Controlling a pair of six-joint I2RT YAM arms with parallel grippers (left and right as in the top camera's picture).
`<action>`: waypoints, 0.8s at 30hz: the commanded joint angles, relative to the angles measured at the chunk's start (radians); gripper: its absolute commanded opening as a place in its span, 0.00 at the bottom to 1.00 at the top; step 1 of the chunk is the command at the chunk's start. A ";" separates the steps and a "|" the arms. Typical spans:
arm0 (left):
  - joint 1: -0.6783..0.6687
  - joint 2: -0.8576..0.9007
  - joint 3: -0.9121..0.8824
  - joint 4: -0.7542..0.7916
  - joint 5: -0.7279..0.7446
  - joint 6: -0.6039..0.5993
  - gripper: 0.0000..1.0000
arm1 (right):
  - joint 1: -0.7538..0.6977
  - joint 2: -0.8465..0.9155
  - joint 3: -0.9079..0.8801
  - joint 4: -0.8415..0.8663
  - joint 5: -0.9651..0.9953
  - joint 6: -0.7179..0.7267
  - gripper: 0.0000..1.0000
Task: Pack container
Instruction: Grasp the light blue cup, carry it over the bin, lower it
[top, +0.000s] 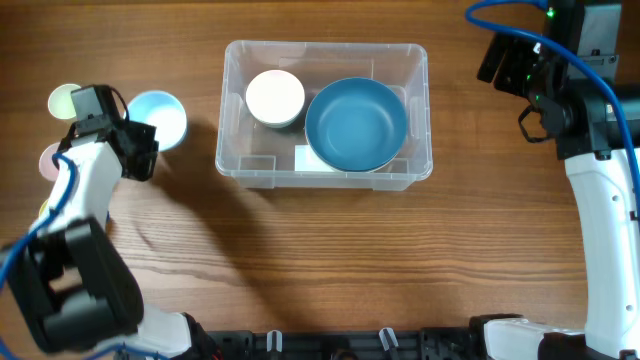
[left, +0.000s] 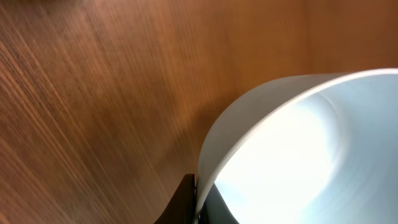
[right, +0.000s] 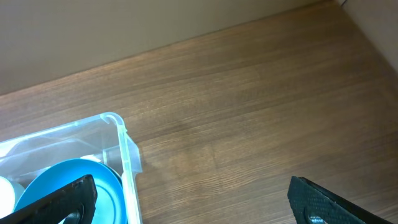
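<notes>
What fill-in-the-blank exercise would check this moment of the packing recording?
The container holds ____ bowls. The left jaws are shut on the rim of the bowl coloured light ____. The right jaws stand ____, holding nothing.
Missing words: two; blue; open.

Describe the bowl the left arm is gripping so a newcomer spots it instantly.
Start at the clear container in the centre and look just outside its left wall. The closest small bowl there is the light blue bowl, rim pinched by the left gripper. Its neighbours further left are a pale yellow cup and a pink cup; the darker blue bowl sits inside the container.
</notes>
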 joint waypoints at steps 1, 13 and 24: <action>-0.023 -0.156 -0.006 -0.035 -0.109 0.019 0.04 | -0.002 0.013 0.014 0.003 0.013 0.003 1.00; -0.312 -0.563 0.010 0.062 0.024 0.295 0.04 | -0.002 0.013 0.014 0.003 0.013 0.003 1.00; -0.584 -0.426 0.030 0.110 -0.196 0.353 0.04 | -0.002 0.013 0.014 0.003 0.013 0.003 1.00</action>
